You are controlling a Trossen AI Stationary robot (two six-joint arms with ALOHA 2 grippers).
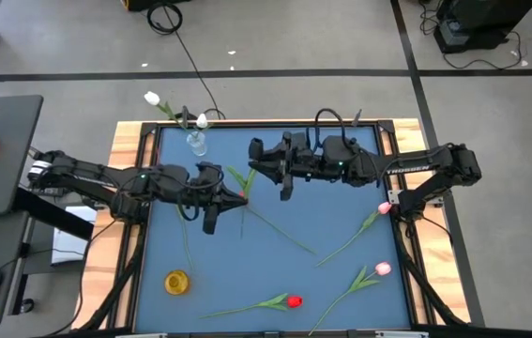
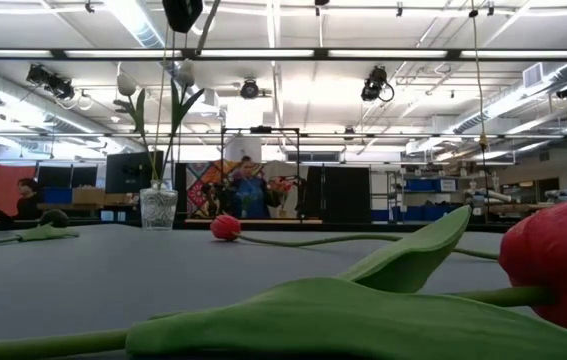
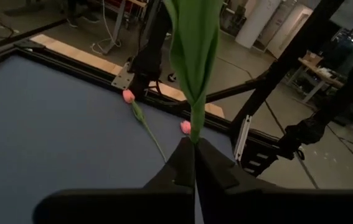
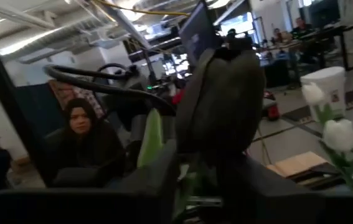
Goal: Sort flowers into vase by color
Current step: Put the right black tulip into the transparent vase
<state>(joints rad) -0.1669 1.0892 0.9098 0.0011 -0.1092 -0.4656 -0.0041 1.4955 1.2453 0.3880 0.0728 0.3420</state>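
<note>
blue table top [image 1: 341, 216] is seen under both arms. a green tulip stem [image 3: 193, 68] is pinched in the left gripper [image 1: 243, 197], pressed together on it mid-table. just beside it, the right gripper [image 1: 258, 167] is parted around the black tulip. white tulips [image 1: 153, 99] are stood in a glass vase [image 1: 196, 143].

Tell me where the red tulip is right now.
In the high view the red tulip lies flat on the blue table near its front edge, about mid-width, between the yellow vase and a pink tulip.
</note>
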